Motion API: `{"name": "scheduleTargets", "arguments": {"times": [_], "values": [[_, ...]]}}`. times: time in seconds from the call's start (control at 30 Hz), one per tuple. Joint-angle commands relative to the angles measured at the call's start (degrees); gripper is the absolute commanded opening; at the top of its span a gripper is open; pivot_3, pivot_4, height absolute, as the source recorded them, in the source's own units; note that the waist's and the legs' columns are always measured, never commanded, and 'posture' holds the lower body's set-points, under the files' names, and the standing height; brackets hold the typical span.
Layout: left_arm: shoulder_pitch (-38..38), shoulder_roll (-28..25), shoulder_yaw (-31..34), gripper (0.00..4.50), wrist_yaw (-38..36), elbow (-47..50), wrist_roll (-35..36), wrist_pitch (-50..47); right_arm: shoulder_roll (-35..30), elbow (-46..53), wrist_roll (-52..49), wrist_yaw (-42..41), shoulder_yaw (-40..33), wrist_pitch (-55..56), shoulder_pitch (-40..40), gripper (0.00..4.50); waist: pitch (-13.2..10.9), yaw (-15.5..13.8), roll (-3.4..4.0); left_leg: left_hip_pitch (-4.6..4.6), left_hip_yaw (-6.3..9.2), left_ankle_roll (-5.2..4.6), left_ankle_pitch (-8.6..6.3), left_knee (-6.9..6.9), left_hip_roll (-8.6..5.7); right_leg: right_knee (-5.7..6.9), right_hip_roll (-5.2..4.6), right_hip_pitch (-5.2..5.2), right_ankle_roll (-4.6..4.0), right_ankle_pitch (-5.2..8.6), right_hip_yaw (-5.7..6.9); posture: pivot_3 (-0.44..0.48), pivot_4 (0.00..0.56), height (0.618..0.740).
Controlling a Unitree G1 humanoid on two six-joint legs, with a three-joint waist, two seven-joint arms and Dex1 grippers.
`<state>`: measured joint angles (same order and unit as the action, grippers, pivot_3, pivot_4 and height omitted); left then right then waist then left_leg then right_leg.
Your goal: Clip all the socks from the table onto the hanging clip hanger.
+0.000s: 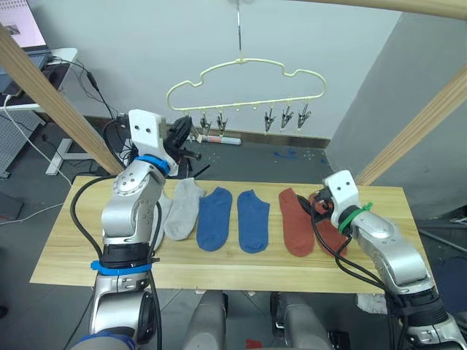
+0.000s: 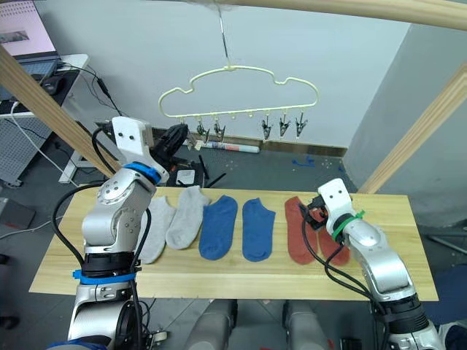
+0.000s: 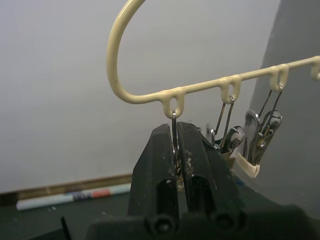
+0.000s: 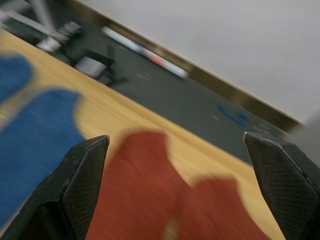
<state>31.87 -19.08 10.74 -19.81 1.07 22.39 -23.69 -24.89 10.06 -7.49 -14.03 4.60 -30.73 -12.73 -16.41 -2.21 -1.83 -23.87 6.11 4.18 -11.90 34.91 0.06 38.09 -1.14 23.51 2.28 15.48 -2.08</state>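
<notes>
The left gripper (image 3: 176, 150) is raised to the pale yellow clip hanger (image 1: 248, 82), its two black fingers pressed together on the end clip (image 3: 174, 137) at the robot's left end of the hanger's lower bar; in the left wrist view that clip's wire hook runs down from its loop straight into the seam between the fingers, so the jaws are closed on the clip. The neighbouring clips (image 3: 252, 142) hang free beside it. The right gripper (image 4: 177, 190) is low over the table (image 1: 219, 273), its jaws spread wide with nothing between them; beneath and between the fingers lie the two rust red socks (image 1: 295, 221), and its fingertips (image 4: 85, 165) sit well above the fabric, not touching it. All six socks lie flat in a row on the wooden top: two light grey socks (image 1: 184, 208) at the robot's left, partly behind the left arm, two blue socks (image 1: 233, 219) in the middle, and the red pair at the right. The hanger hangs by its long hook above and behind the table's far edge, with no sock clipped to it.
</notes>
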Motion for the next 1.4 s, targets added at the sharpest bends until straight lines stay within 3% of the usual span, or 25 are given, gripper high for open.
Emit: {"name": "scheduleTargets", "arguments": {"times": [0.03,0.33,0.43,0.8,0.97,1.07,1.4], "values": [[-0.8,-1.4,0.7,0.01,-0.8,2.8,0.7,-1.4,1.4,-6.1,3.3,3.2,-1.6,3.1,0.2,4.5,0.0,0.1,0.0,0.0,0.0,0.04,0.02,0.0,0.02,0.0,0.02,0.0,0.0,0.0,0.01,0.18,0.29,0.74],[-0.7,-0.7,0.1,0.01,-0.6,4.1,0.8,-2.1,7.6,-24.5,2.4,6.3,-6.5,1.7,-3.7,4.5,0.0,0.5,-0.01,-0.02,-0.01,0.11,0.09,0.02,-0.04,-0.01,0.01,-0.02,-0.22,-0.19,-0.04,0.189,0.279,0.74],[-1.1,-0.9,0.4,0.0,-0.4,4.2,0.6,-2.0,7.9,-26.0,2.3,4.9,-6.8,0.0,-3.2,3.89,0.0,0.4,-0.02,-0.01,0.03,0.1,0.09,0.02,-0.07,-0.01,-0.01,-0.04,-0.2,-0.2,-0.01,0.192,0.279,0.74],[-4.4,-1.1,1.2,0.0,1.0,7.6,0.9,-3.0,8.1,-23.1,2.3,3.9,-6.8,-0.2,-1.0,0.12,0.0,0.5,-0.06,0.03,0.05,0.05,0.06,0.06,-0.07,0.0,-0.01,-0.1,-0.15,-0.23,-0.02,0.197,0.279,0.74],[-6.8,-0.4,1.5,0.0,2.3,10.5,0.6,-3.4,7.3,-21.9,2.6,2.8,-6.3,0.3,-0.8,0.05,0.0,0.4,-0.06,0.03,0.06,0.05,0.06,0.06,-0.06,0.0,-0.01,-0.11,-0.15,-0.23,-0.01,0.2,0.283,0.74],[-7.8,0.5,2.3,0.38,3.5,11.8,0.9,-2.4,6.9,-21.1,2.6,2.0,-6.0,0.4,-0.7,0.0,0.0,0.4,-0.06,0.03,0.06,0.05,0.06,0.06,-0.07,0.0,-0.01,-0.11,-0.15,-0.23,0.0,0.2,0.283,0.74],[-7.6,1.8,2.2,3.33,6.1,9.3,-1.6,2.0,6.7,-19.9,3.0,1.5,-5.9,-0.4,-1.2,0.0,0.0,0.4,-0.06,0.04,0.04,0.04,0.06,0.06,-0.06,0.0,-0.01,-0.11,-0.14,-0.23,-0.02,0.2,0.291,0.74]]}}
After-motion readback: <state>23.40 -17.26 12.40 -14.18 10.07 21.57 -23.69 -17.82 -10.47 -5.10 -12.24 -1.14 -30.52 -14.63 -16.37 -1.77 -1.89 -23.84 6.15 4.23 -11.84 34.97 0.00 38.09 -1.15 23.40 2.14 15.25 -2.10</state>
